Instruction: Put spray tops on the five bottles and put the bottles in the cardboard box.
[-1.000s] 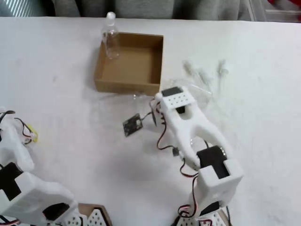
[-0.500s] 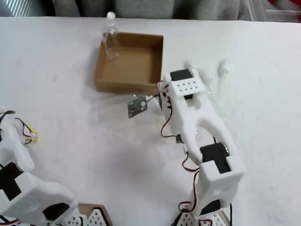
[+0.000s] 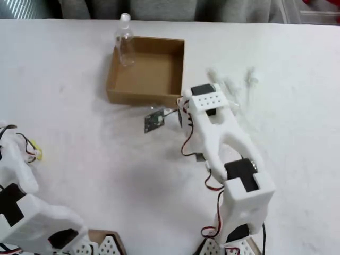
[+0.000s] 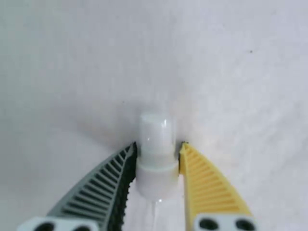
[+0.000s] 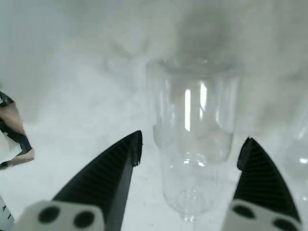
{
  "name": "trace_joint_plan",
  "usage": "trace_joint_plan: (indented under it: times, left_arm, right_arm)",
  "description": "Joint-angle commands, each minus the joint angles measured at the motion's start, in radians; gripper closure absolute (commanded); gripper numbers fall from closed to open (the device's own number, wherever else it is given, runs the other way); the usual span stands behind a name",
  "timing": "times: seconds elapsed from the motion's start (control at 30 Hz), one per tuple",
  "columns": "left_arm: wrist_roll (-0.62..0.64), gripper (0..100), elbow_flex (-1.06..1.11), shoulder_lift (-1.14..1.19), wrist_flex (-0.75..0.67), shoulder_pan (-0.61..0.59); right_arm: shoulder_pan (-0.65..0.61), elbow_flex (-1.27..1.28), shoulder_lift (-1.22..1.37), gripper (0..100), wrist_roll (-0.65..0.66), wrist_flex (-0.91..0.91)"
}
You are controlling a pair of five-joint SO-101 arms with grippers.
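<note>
A clear bottle with a white spray top stands at the far left corner of the cardboard box. More clear, uncapped bottles lie on the white table just right of the box. The right arm stretches to them. In the right wrist view, its gripper is open, with black fingers on either side of one clear bottle, apart from it. My left gripper, with one grey and one yellow finger, is shut on a white spray top just over the table.
The left arm sits low at the near left corner. A small circuit board on wires hangs beside the right arm, just in front of the box. A bit of cardboard shows at the near edge.
The right arm has shifted slightly forward toward the bottles beside the box, and its dangling board moved up with it. The left arm has kept still.
</note>
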Motion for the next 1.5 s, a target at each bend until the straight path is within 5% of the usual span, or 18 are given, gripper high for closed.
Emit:
trace_joint_plan:
  times: [0.0,0.33,0.57,0.67,0.8,1.1,1.47]
  left_arm:
    - [0.006,86,-0.034,0.022,-0.018,0.019]
    - [0.006,86,-0.034,0.022,-0.018,0.019]
    - [0.006,86,-0.034,0.022,-0.018,0.019]
    - [0.006,86,-0.034,0.022,-0.018,0.019]
    - [0.006,86,-0.034,0.022,-0.018,0.019]
    - [0.006,86,-0.029,0.022,-0.018,0.019]
    - [0.005,86,-0.029,0.022,-0.032,0.019]
  right_arm:
    - [0.007,-0.06,-0.12,71.1,-0.054,-0.002]
    - [0.053,-0.057,-0.346,71.6,-0.075,0.147]
    - [0.2,0.017,-0.401,99.2,-0.078,0.16]
    - [0.248,0.104,-0.403,95.0,-0.087,0.105]
    - [0.272,0.216,-0.407,98.0,-0.256,-0.042]
    - [0.263,0.265,-0.403,98.3,-0.856,-0.228]
    - [0.289,0.483,-0.407,98.3,-0.859,-0.28]
